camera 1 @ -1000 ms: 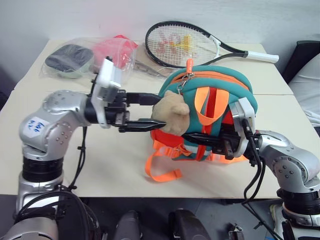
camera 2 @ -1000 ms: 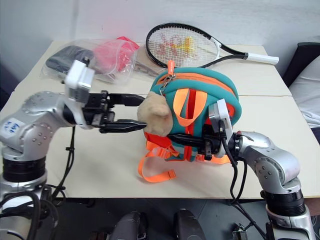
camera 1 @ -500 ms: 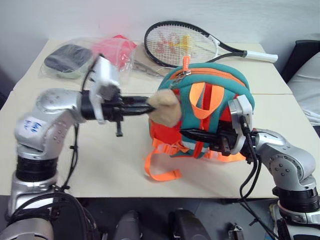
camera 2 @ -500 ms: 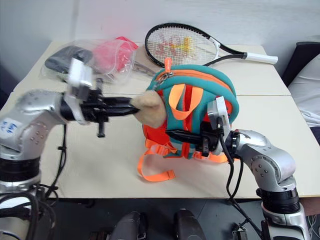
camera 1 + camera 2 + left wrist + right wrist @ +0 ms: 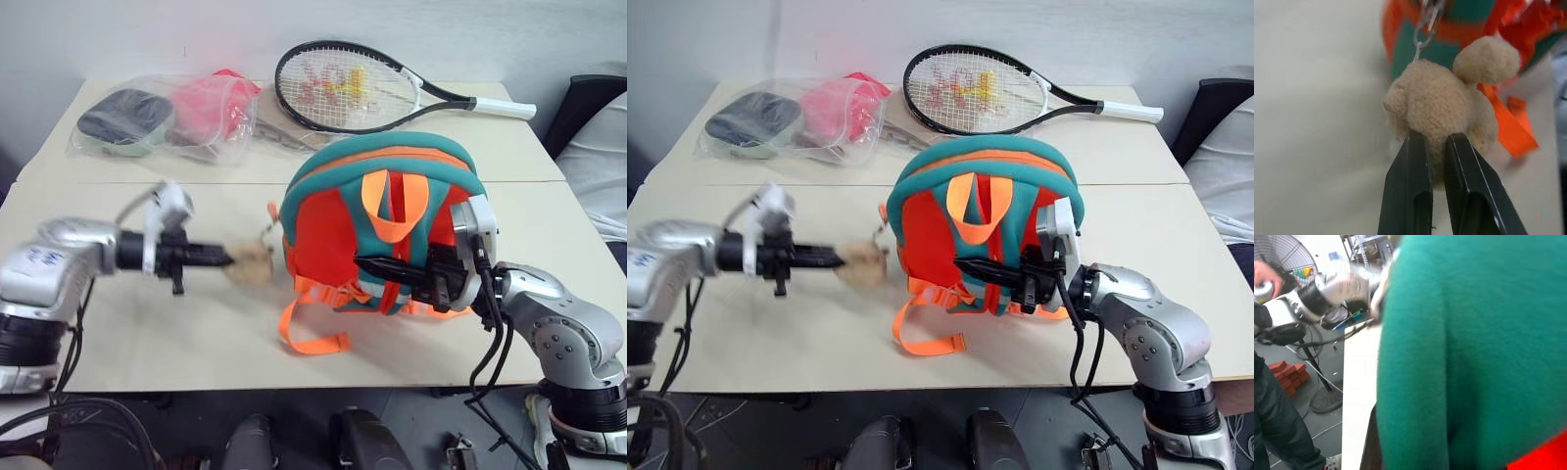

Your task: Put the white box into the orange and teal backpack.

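Note:
The orange and teal backpack [image 5: 382,211] stands upright in the middle of the table, its straps facing me. Its tan plush animal [image 5: 1444,103] hangs from a small metal chain and is stretched out to the backpack's left, low over the table. My left gripper [image 5: 223,260] is shut on the plush, its two black fingers [image 5: 1410,186] pinching the lower end. My right gripper [image 5: 372,266] reaches in from the right and is shut on the backpack's front straps, close against teal fabric [image 5: 1464,347]. The white box is out of view.
A tennis racket [image 5: 343,86] lies at the back of the table. Clear plastic bags [image 5: 162,113] with dark and pink contents sit at the back left. Loose orange webbing [image 5: 313,338] trails toward the front edge. A person [image 5: 1268,396] stands beyond the table's left side.
My left gripper has shut on the plush and dropped down and to the left, pulling the plush away from the backpack. The backpack has turned slightly. The right gripper has kept its place.

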### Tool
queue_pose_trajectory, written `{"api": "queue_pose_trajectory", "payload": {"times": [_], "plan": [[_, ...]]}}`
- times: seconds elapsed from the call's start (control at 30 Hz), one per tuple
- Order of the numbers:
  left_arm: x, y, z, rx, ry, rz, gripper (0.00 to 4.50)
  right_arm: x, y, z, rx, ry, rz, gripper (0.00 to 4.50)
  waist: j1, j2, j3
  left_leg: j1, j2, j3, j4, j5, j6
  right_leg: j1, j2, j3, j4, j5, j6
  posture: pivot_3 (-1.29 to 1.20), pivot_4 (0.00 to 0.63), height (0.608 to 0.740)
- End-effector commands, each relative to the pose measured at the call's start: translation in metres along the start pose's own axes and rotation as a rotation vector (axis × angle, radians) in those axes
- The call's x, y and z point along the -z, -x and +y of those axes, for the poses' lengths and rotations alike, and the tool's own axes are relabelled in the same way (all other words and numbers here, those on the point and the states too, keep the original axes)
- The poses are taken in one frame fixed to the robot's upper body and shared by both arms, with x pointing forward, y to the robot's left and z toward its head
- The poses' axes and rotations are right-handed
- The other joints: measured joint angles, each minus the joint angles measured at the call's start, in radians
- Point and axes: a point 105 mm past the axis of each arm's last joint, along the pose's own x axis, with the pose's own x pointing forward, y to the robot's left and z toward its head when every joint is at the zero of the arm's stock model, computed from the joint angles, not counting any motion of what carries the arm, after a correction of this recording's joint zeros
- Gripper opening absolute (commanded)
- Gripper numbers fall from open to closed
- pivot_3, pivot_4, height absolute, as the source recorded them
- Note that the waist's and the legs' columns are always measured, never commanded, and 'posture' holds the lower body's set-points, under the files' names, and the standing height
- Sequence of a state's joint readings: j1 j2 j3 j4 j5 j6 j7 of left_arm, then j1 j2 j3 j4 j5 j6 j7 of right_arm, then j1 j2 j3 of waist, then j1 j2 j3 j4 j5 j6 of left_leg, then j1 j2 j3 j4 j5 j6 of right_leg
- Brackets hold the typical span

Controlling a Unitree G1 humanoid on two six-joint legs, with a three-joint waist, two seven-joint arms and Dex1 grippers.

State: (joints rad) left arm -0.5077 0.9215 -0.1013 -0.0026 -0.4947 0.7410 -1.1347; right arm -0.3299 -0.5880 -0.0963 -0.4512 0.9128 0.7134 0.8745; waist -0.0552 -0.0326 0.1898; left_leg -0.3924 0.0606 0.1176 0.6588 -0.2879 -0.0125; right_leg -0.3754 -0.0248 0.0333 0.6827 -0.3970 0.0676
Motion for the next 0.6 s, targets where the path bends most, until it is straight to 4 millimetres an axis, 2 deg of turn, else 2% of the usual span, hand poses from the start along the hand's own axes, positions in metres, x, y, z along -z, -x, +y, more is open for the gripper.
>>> {"api": "queue_pose_trajectory", "payload": {"times": [0.03,0.1,0.13,0.27,0.33,0.43,0.53,0.6], "plan": [[0.017,-0.033,0.000,-0.026,-0.064,0.018,0.06,-0.011,0.002,0.003,0.018,0.069,-0.044,0.00,0.003,0.000,0.000,0.000,0.000,0.000,0.000,0.000,0.000,0.000,0.000,0.000,0.000,0.000,0.000,0.00,0.150,0.740],[0.008,-0.041,-0.004,-0.027,-0.082,-0.060,0.06,-0.008,0.003,-0.003,0.058,0.100,-0.033,0.00,0.012,0.000,-0.001,0.001,0.000,0.000,0.002,0.000,0.000,0.002,0.000,0.000,0.000,0.000,0.000,0.00,0.150,0.740],[0.007,-0.038,-0.007,-0.026,-0.091,-0.073,0.06,-0.007,0.005,-0.009,0.096,0.136,-0.024,0.00,0.015,0.000,-0.001,0.001,0.000,0.000,0.002,0.000,0.001,0.003,-0.001,0.000,0.000,0.000,0.000,0.00,0.150,0.740],[0.008,0.003,-0.002,-0.146,-0.096,-0.094,1.33,0.001,0.032,-0.019,0.125,0.255,0.069,1.30,0.022,0.000,-0.001,0.001,0.000,0.000,0.002,-0.001,0.002,0.003,-0.001,0.000,-0.001,0.000,0.000,0.00,0.150,0.740],[0.016,0.022,0.001,-0.191,-0.115,-0.078,1.94,0.007,0.047,-0.020,0.130,0.297,0.134,1.96,0.022,0.000,-0.001,0.001,0.000,0.000,0.001,-0.001,0.001,0.002,-0.001,0.000,-0.002,0.000,0.000,0.00,0.150,0.740],[0.047,0.064,-0.005,-0.231,-0.152,0.001,2.86,0.014,0.094,-0.032,0.216,0.372,0.261,2.98,0.017,0.000,-0.001,0.001,0.000,0.001,-0.002,-0.001,0.001,0.002,-0.001,0.000,-0.004,0.000,0.000,0.00,0.150,0.740],[0.065,0.083,-0.021,-0.211,-0.174,0.035,3.73,0.019,0.128,-0.041,0.285,0.385,0.327,3.94,0.013,0.000,-0.001,0.002,0.000,0.001,-0.004,-0.001,0.002,0.003,-0.001,0.000,-0.006,0.000,0.000,0.00,0.150,0.740],[0.077,0.097,-0.028,-0.250,-0.219,0.054,3.77,0.025,0.156,-0.048,0.327,0.451,0.413,4.44,0.010,0.000,-0.001,0.003,0.000,0.002,-0.004,-0.001,0.002,0.005,-0.001,0.000,-0.007,0.000,0.000,0.00,0.150,0.740]]}}
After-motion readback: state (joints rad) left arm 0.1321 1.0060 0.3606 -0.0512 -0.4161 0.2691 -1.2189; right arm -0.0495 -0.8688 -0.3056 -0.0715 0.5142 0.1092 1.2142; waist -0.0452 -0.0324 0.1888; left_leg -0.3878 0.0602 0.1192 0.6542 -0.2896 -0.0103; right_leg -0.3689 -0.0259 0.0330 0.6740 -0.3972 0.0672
